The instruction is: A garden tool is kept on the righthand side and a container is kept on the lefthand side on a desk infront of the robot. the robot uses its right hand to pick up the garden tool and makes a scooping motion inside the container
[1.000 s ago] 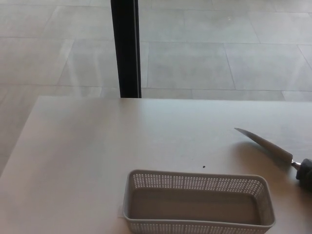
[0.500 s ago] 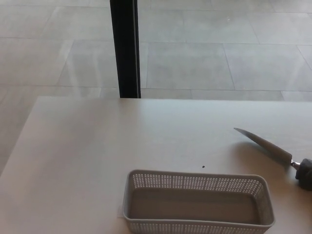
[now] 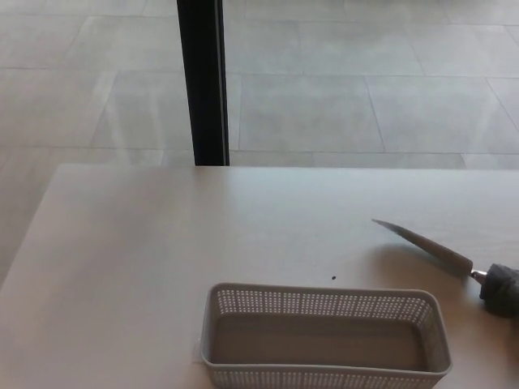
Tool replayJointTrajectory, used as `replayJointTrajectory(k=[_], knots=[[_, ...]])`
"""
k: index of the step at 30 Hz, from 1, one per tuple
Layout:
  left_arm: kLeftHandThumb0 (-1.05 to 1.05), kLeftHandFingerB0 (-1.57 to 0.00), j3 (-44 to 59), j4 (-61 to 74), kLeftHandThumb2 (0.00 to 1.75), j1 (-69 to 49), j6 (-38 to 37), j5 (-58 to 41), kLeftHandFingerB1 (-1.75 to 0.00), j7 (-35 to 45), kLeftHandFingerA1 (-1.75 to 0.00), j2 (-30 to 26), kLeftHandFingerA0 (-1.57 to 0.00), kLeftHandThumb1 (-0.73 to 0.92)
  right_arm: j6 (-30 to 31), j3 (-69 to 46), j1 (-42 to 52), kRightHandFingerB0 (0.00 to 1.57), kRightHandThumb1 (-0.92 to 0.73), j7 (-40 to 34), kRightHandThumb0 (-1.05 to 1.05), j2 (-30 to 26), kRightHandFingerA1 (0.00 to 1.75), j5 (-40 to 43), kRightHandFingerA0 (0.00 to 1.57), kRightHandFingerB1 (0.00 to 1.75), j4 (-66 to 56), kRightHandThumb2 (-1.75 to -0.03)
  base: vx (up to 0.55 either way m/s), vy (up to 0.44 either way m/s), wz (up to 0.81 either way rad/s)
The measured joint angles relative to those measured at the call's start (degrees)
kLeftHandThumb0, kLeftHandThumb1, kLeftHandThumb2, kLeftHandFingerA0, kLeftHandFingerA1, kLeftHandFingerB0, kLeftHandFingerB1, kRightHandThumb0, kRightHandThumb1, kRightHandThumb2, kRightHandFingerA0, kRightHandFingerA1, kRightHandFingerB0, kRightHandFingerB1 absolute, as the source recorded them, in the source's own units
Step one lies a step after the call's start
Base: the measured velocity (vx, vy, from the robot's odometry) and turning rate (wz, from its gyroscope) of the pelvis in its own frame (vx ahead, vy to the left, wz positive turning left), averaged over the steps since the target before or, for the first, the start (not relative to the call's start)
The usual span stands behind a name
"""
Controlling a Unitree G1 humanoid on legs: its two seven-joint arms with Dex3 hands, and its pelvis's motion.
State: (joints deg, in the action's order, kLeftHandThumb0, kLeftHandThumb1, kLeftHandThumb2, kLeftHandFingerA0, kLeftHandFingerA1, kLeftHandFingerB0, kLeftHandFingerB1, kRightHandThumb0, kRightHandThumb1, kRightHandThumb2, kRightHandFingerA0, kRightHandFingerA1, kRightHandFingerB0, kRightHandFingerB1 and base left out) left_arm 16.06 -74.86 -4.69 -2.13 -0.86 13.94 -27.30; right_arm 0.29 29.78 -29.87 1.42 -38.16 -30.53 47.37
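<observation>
Trowel edged left toward basket; right hand on its handle, fingers unreadable. Left hand unseen. Scooping not begun.

Soft even daylight, slightly hazy – faint shadow under tool blade, mild floor sheen.

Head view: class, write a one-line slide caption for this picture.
Empty grey perforated plastic basket on a pale desk, with a pointed metal trowel blade and dark handle to its right; one robot hand partly visible on the handle.

On the desk, the container sits nearest — the garden tool right and behind.
</observation>
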Motion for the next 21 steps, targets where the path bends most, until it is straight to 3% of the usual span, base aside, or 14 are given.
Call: replayJointTrajectory(k=[3,4,5,6,7,9,10,11,13,15,18,19,20,21], knots=[[-0.55,-0.51,-0.21,-0.01,0.6,0.06,0.0,0.0,-0.45,0.0,-0.57,0.0,-0.57,0.67,-1.07,0.54,0.43,0.83,-0.67,-2.55,-0.28,0.19,1.43,-1.51,0.79,0.5,-0.19,-0.62,0.0,0.0,0.0],[-0.55,-0.51,-0.25,-0.02,0.6,0.03,0.0,-0.02,-0.45,0.05,-0.57,0.0,-0.57,0.67,-1.52,1.04,0.5,0.83,-0.67,-3.69,-0.28,0.23,1.43,-2.18,0.79,0.5,-0.26,-0.62,0.0,0.0,0.0],[-0.55,-0.51,-0.16,-0.02,0.6,0.02,0.0,-0.08,-0.45,0.14,-0.56,0.0,-0.55,0.68,-1.82,1.41,0.51,0.83,-0.68,-4.33,-0.3,0.25,1.56,-2.65,0.76,0.68,-0.31,-0.65,0.0,0.0,0.0],[-0.55,-0.51,-0.1,-0.01,0.6,0.02,0.0,-0.16,-0.45,0.24,-0.56,0.0,-0.55,0.68,-2.18,1.91,0.5,0.83,-0.68,-5.15,-0.3,0.27,1.56,-3.25,0.76,0.68,-0.28,-0.65,0.0,0.0,0.0],[-0.56,-0.51,-0.15,0.0,0.6,0.03,-0.01,-0.16,-0.44,0.29,-0.57,0.0,-0.55,0.69,-2.33,2.57,0.39,0.67,-0.71,-5.75,-0.25,0.27,1.67,-3.83,0.82,1.43,-0.14,-0.65,0.0,0.0,0.0],[-0.56,-0.5,-0.38,0.08,0.61,0.07,-0.01,-0.15,-0.45,0.49,-0.59,0.0,-0.54,0.69,-2.54,3.41,0.17,0.67,-0.7,-7.02,-0.21,0.33,1.67,-4.78,0.83,1.42,0.22,-0.65,0.0,0.0,0.0],[-0.55,-0.5,-0.48,0.12,0.6,0.08,-0.02,-0.14,-0.46,0.58,-0.59,0.0,-0.57,0.66,-2.61,3.57,0.1,0.75,-0.75,-7.38,-0.27,0.35,1.66,-5.07,0.8,1.14,0.38,-0.67,0.0,0.0,0.0],[-0.55,-0.5,-0.71,0.23,0.6,0.07,-0.05,-0.13,-0.46,0.76,-0.59,0.0,-0.57,0.66,-2.79,3.89,-0.01,0.75,-0.75,-8.08,-0.27,0.37,1.66,-5.47,0.8,1.14,0.8,-0.67,0.0,0.0,0.0],[-0.54,-0.5,-0.61,0.24,0.6,0.21,-0.01,-0.25,-0.48,0.77,-0.63,0.0,-0.57,0.64,-3.15,4.14,-0.1,0.76,-0.78,-9.09,-0.35,0.43,1.49,-5.87,0.79,0.61,1.74,-0.67,0.0,0.0,0.0],[-0.56,-0.47,-0.52,0.32,0.6,0.19,0.02,-0.36,-0.46,0.77,-0.57,0.0,-0.48,0.66,-3.72,4.33,-0.11,0.75,-0.75,-10.14,-0.35,0.39,1.46,-6.1,0.82,0.57,2.8,-0.66,0.0,0.0,0.0],[-0.55,-0.48,-0.6,0.29,0.59,0.16,0.01,-0.36,-0.46,0.77,-0.56,0.0,-0.49,0.65,-4.71,3.85,0.35,0.74,-0.75,-11.42,-0.32,0.27,1.44,-6.07,0.81,0.62,3.6,-0.7,0.0,0.0,0.0],[-0.57,-0.48,-0.61,0.24,0.59,0.16,0.01,-0.36,-0.45,0.76,-0.57,0.0,-0.51,0.65,-4.92,3.38,0.61,0.74,-0.72,-11.72,-0.3,0.26,1.54,-6.0,0.81,1.1,3.64,-0.74,0.0,0.0,0.0],[-0.57,-0.48,-0.63,0.24,0.6,0.17,0.01,-0.35,-0.46,0.76,-0.6,-0.01,-0.51,0.66,-5.1,2.92,0.9,0.77,-0.72,-11.99,-0.3,0.24,1.59,-5.91,0.84,1.18,3.6,-0.75,0.0,0.0,0.0],[-0.56,-0.51,-0.73,0.23,0.6,0.13,0.0,-0.34,-0.46,0.77,-0.63,-0.01,-0.57,0.65,-5.55,1.93,1.63,0.66,-0.7,-12.61,-0.28,0.24,1.69,-5.62,0.82,1.5,3.48,-0.77,0.0,0.0,0.0]])
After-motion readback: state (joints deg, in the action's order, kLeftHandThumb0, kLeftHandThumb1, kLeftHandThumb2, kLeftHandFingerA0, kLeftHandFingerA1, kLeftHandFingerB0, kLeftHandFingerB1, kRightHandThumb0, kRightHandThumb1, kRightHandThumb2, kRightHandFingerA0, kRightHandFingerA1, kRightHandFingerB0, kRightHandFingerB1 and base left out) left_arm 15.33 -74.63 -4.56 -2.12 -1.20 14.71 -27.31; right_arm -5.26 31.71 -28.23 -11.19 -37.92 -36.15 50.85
